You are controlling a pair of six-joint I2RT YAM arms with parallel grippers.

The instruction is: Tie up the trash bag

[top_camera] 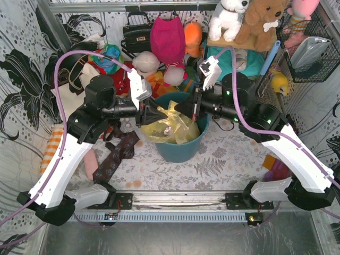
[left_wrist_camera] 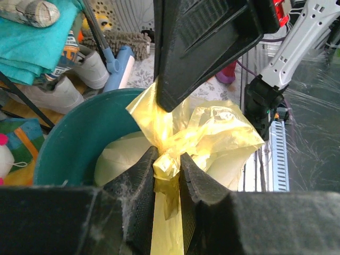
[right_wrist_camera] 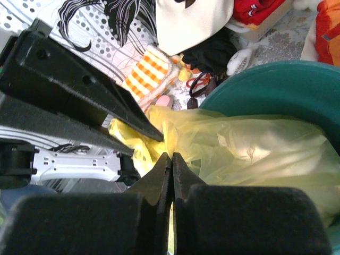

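The trash bag point(top_camera: 175, 127) sits upright in the teal bin point(top_camera: 178, 151), mouth up, neck strand running left-right. Both arms are level, pointing inward nose to nose over the bin. Left gripper point(left_wrist_camera: 167, 161) pinches the strand. Right gripper point(right_wrist_camera: 171, 159) is fully closed at the film; can't tell if it has any caught.

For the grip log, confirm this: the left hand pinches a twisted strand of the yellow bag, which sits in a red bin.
Wrong in one respect: the bin is teal, not red, as the left wrist view shows. The rest holds: the left hand pinches a twisted strand of the yellow trash bag, which sits in that bin.
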